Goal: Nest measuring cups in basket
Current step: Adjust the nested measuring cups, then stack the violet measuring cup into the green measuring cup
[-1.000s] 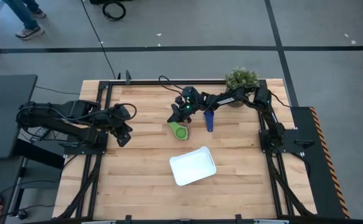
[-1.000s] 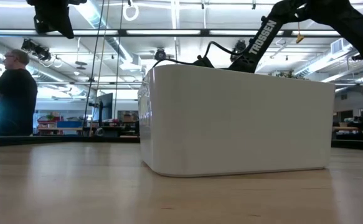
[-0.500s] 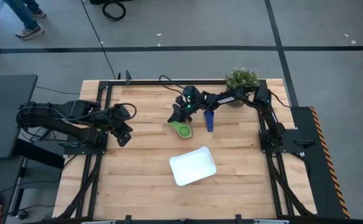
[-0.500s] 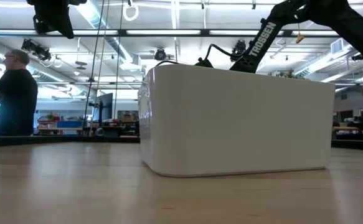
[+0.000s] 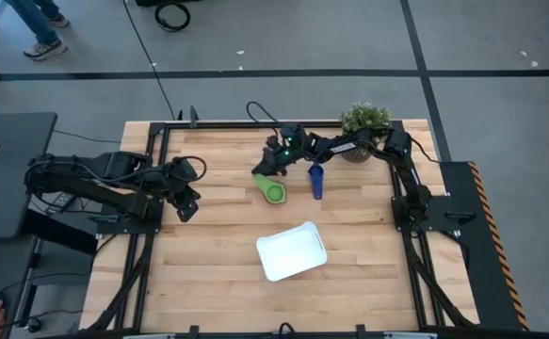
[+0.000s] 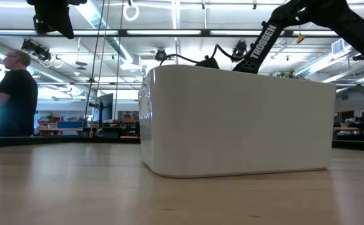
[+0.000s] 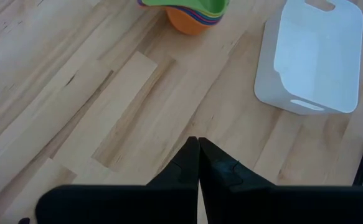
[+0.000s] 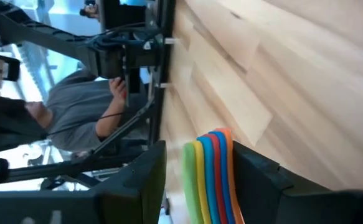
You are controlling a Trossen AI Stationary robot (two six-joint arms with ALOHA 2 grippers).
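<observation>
The measuring cups sit nested in one stack on the wood, green on top and orange at the bottom, left of centre toward the far edge. Their stacked handles stand between the spread fingers of my open right gripper, which reaches in from the far right, nearly level. The white basket rests on the table nearer the front, apart from the stack, and hides the cups in the low view. My left gripper hangs shut above the table's left side, holding nothing. My right gripper has its two fingers on either side of the stacked handles, coming at them nearly level from the table's far right. A gap shows beside the green handle. Whether the finger next to the orange handle touches it, I cannot tell.
A blue upright object stands just right of the cups. A potted plant sits at the far right corner. A person stands beyond the table. Bare wood lies between the left arm and the basket.
My right gripper has drawn back a little toward the table's far edge, away from the cup stack. The stack stays on the wood, shifted only slightly with it.
</observation>
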